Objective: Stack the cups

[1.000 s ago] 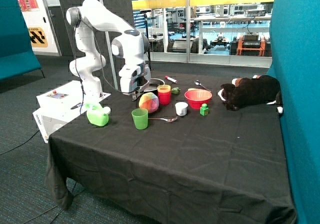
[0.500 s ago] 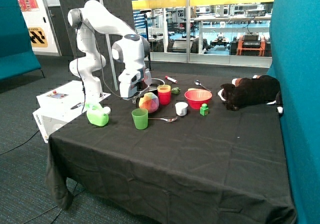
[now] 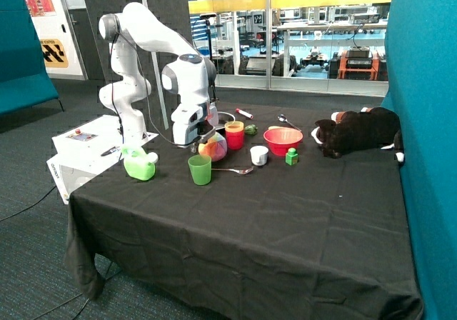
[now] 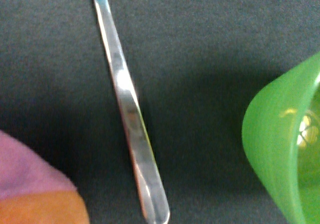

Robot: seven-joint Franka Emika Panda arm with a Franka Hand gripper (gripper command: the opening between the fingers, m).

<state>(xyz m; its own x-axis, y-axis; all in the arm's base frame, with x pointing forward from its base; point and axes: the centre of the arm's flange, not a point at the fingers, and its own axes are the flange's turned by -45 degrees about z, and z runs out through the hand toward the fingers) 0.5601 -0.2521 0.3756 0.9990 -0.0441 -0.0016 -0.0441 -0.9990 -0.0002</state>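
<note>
my gripper [image 3: 197, 143] hangs low over the black table [image 3: 285, 213], just left of the multicoloured ball [image 3: 213, 147] and a bit up from the green cup [image 3: 200, 169]. honestly can't tell how it's set, my own wrist blocks it in the outside view and the wrist view doesn't catch it at all. can't see anything held in it either way.

wrist view is basically tablecloth: the shiny handle of the fork [image 4: 131, 114] running across, the green cup's rim and wall [image 4: 280, 149] at one edge, and a purple-and-orange bit of the ball [image 4: 35, 194] in the corner. so the green cup sits near the gripper, standing upright on its own, mouth up, with the fork lying just beside it and pointing toward the small white cup [image 3: 259, 155].

the other two are already nested: the yellow cup [image 3: 234, 126] sits inside the pink-red cup [image 3: 234, 138], just behind the ball and close to my gripper on the far side. green one isn't on that stack.

other stuff around: red bowl [image 3: 283, 141], a little green block [image 3: 291, 156], a green bottle [image 3: 139, 165] near the table edge, and a dark plush toy [image 3: 360, 131] over by the teal wall.
</note>
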